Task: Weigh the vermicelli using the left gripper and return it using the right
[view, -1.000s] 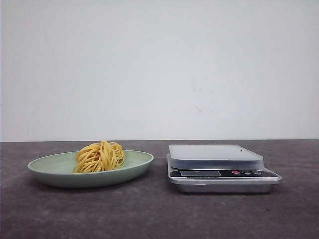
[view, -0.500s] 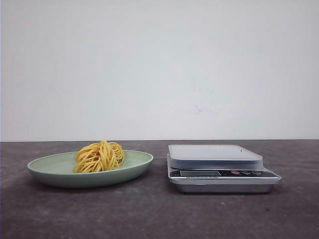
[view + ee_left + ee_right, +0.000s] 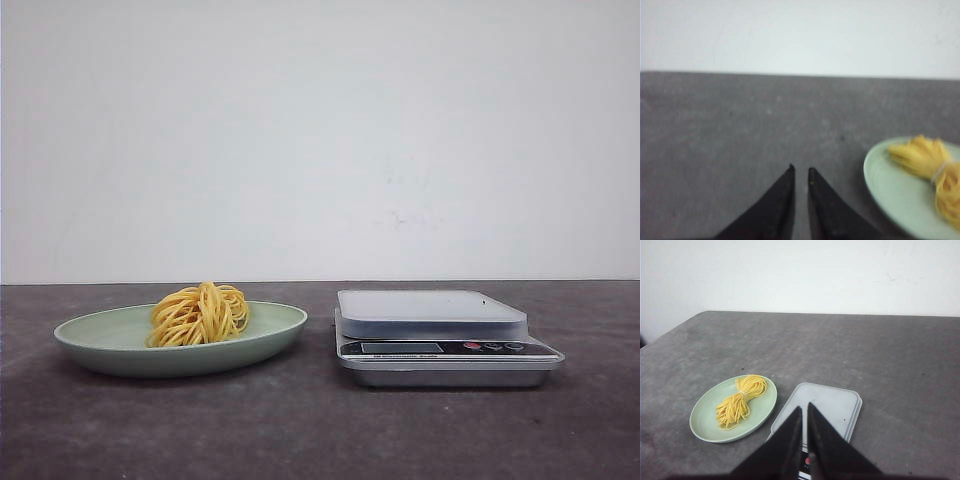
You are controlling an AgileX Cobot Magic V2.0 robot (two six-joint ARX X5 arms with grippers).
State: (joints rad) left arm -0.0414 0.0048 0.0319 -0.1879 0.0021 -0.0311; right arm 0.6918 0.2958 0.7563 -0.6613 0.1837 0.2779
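A bundle of yellow vermicelli [image 3: 200,313] lies on a pale green plate [image 3: 100,345] at the left of the table. A silver kitchen scale [image 3: 440,325] stands to its right with a bare platform. Neither gripper shows in the front view. My left gripper [image 3: 801,169] hangs low over bare table beside the plate [image 3: 890,185] and the vermicelli [image 3: 930,160]; its fingers are slightly apart and empty. My right gripper [image 3: 804,406] is high above the scale [image 3: 832,405], fingers nearly touching and empty, with the vermicelli [image 3: 740,400] on the plate [image 3: 705,420] off to one side.
The table is dark grey with a plain white wall behind it. The scale's display and red button face the front edge [image 3: 470,347]. The table's rounded left corner [image 3: 670,335] shows in the right wrist view.
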